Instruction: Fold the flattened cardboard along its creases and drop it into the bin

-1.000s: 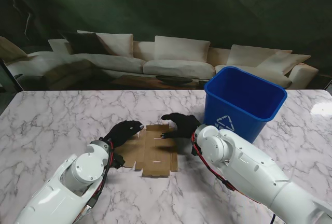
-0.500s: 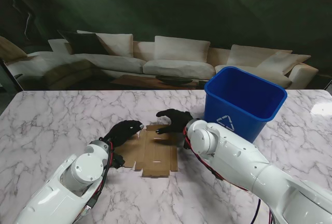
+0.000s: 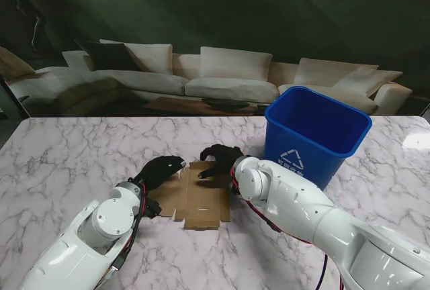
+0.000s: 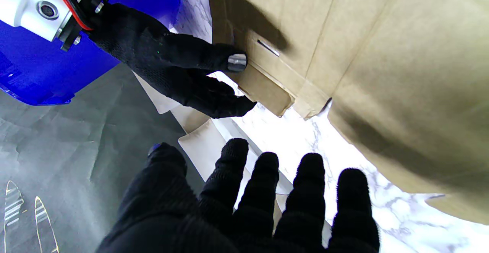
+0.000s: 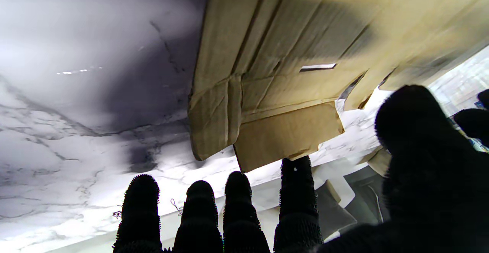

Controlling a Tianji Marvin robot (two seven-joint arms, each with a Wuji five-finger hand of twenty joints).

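The flattened brown cardboard point(image 3: 201, 199) lies on the marble table point(image 3: 74, 149) between my two arms, creases and slots showing. My left hand point(image 3: 161, 169), in a black glove, hovers at the sheet's far left corner with its fingers point(image 4: 267, 192) spread, holding nothing. My right hand point(image 3: 218, 159) sits at the sheet's far edge, fingers point(image 5: 237, 211) extended. In the left wrist view its thumb tip hovers beside the small far flap point(image 4: 263, 90) of the cardboard point(image 4: 363, 54). That flap point(image 5: 286, 134) lies just past my right fingertips. The blue bin point(image 3: 316, 132) stands upright to the right.
The bin's side point(image 4: 38, 73) is close behind my right wrist. Bare marble point(image 5: 76, 92) spreads to the left and toward me. A pale sofa point(image 3: 228, 75) stands beyond the table's far edge.
My right hand has slid left along the cardboard's far edge, toward my left hand, and its forearm has swung with it. The left arm and the cardboard have not moved.
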